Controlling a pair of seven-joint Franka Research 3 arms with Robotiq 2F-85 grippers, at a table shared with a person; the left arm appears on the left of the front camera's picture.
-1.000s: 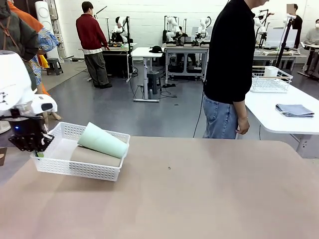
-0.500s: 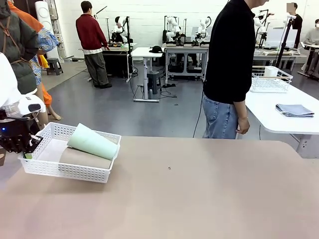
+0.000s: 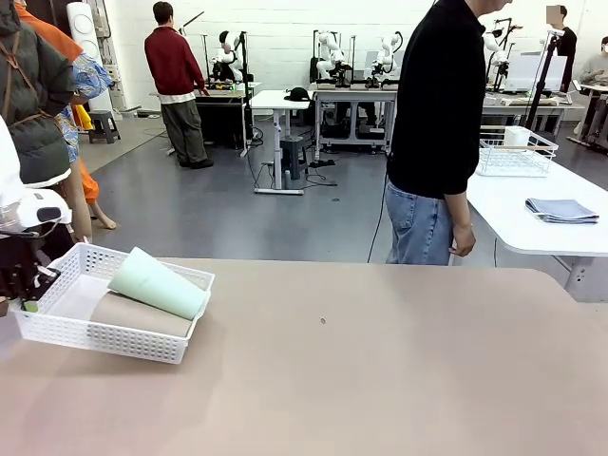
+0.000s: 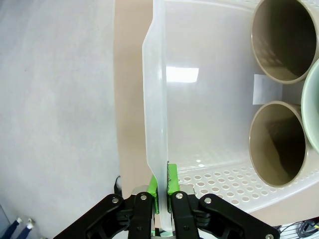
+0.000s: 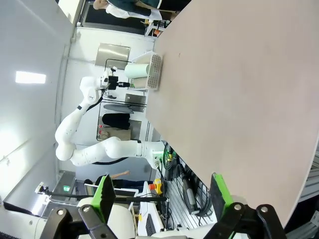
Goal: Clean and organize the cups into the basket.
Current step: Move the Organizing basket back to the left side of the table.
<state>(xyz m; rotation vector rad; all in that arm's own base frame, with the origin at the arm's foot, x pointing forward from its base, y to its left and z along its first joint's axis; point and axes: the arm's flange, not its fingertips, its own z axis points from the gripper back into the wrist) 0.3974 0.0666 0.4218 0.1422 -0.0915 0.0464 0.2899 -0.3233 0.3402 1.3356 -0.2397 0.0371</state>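
The white lattice basket [image 3: 114,334] sits at the table's left edge, with a pale mint cup [image 3: 158,282] lying on top of a taupe cup [image 3: 133,314] inside it. My left gripper [image 3: 30,302] is shut on the basket's left rim. In the left wrist view its green pads [image 4: 172,180] pinch the thin basket wall [image 4: 155,114]; two taupe cups [image 4: 285,40] [image 4: 277,144] point their open mouths at the camera, and the mint cup's rim [image 4: 313,112] shows at the right. My right gripper [image 5: 162,195] hangs open over the table, holding nothing.
A person in a black top [image 3: 439,123] stands at the table's far side. Behind to the right, a white table [image 3: 532,214] carries a wire-frame basket [image 3: 515,155] and a folded grey cloth [image 3: 561,210]. The tan table top [image 3: 380,361] spreads bare to the right of the basket.
My left gripper has dragged the basket, with the cups in it, leftward along the table toward its left edge. The person has stayed put.
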